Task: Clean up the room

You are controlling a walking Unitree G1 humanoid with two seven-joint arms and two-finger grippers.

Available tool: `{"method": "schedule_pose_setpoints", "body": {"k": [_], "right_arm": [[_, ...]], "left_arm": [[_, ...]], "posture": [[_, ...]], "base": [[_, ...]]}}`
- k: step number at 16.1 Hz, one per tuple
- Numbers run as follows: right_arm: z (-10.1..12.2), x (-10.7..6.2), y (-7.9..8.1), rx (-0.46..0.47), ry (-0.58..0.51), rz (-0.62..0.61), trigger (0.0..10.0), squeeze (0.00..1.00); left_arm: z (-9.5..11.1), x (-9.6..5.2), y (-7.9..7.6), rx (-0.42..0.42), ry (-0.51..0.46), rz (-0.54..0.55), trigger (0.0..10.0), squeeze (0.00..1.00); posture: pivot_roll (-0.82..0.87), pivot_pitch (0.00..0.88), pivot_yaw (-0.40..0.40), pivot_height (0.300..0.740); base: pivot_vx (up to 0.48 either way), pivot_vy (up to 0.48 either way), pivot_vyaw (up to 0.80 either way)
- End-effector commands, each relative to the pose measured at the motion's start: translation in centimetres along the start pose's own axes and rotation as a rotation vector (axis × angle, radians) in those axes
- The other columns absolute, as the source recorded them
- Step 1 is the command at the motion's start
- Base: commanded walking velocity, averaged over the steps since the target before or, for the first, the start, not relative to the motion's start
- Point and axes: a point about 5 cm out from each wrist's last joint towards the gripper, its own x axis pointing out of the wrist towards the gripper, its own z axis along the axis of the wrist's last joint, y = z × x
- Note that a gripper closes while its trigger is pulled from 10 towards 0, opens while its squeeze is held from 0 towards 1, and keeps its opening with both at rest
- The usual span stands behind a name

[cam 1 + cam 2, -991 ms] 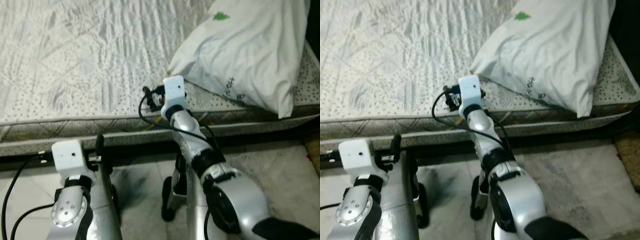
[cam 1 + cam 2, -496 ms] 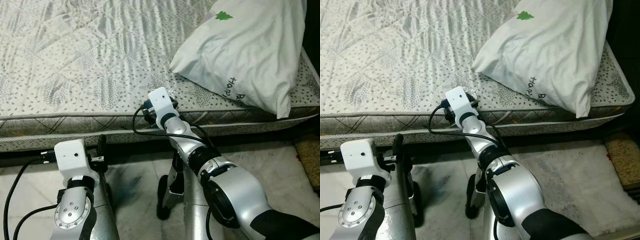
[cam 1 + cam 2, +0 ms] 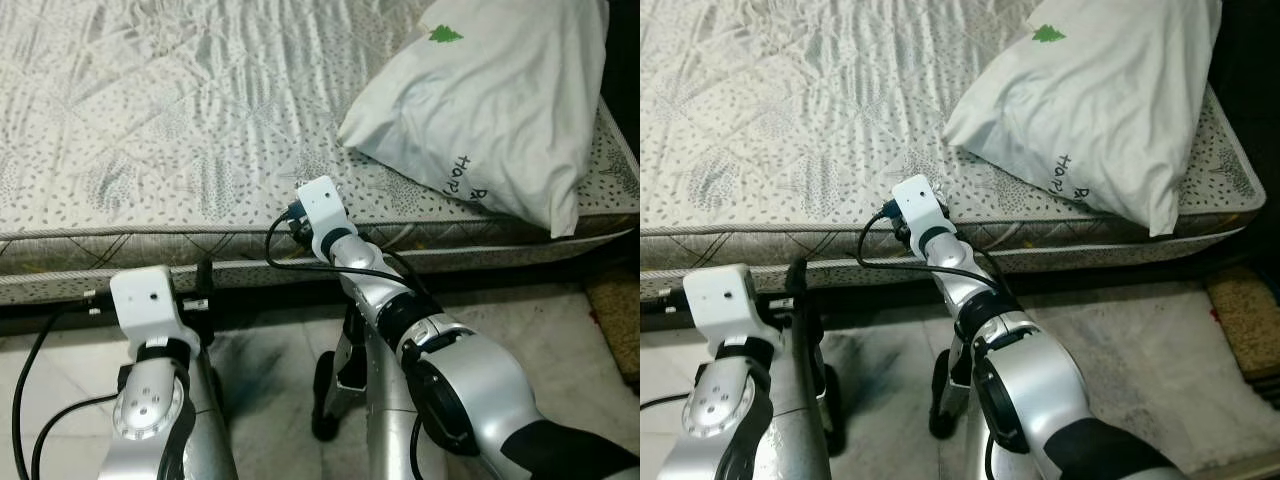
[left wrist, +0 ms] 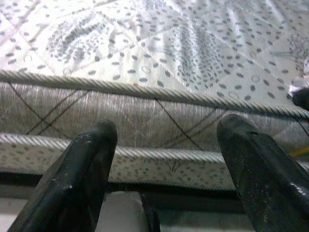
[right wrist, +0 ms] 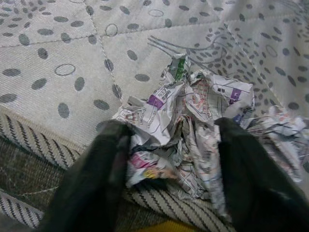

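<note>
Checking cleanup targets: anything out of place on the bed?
Yes: crumpled printed paper lies at the mattress front edge, litter on a bed. The right gripper has its fingers on either side of it. The pillow lies at the right end.

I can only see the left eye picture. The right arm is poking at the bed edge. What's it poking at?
Observer: A crumpled paper ball with printed bits, lying on the mattress edge.
Operator: Did the right gripper grab it?
Observer: Not clamped; the right gripper is open, with a finger on each side of the paper.
Operator: And the left gripper?
Observer: The left gripper is open with nothing between its fingers, facing the mattress side.
</note>
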Motion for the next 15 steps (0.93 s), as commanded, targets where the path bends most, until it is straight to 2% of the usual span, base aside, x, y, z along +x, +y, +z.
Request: {"method": "schedule_pose_setpoints", "body": {"k": [1, 7, 11, 15], "right_arm": [[-3.1, -0.7, 2.0, 0.067, 0.118, 0.048, 0.0, 0.00], [-3.8, -0.9, 0.7, 0.162, 0.157, 0.038, 0.0, 0.00], [-4.2, -1.1, -1.3, 0.221, 0.173, -0.013, 0.0, 0.00], [-3.9, -1.4, -4.0, 0.294, 0.118, -0.080, 0.0, 0.00]], "left_arm": [[-0.5, -0.1, 0.0, 0.002, 0.019, 0.004, 10.0, 0.00], [-0.1, 1.8, 0.5, 0.022, -0.029, 0.017, 10.0, 0.00], [0.4, 3.7, 0.8, 0.038, -0.073, 0.013, 10.0, 0.00], [0.6, 6.3, 1.5, 0.058, -0.100, 0.000, 10.0, 0.00]], "posture": [[0.18, 0.272, -0.178, 0.515], [0.19, 0.187, -0.186, 0.515], [0.19, 0.104, -0.177, 0.515], [0.14, 0.000, -0.128, 0.515]], "base": [[0.000, 0.000, 0.00], [0.000, 0.000, 0.00], [0.000, 0.000, 0.00], [0.000, 0.000, 0.00]]}}
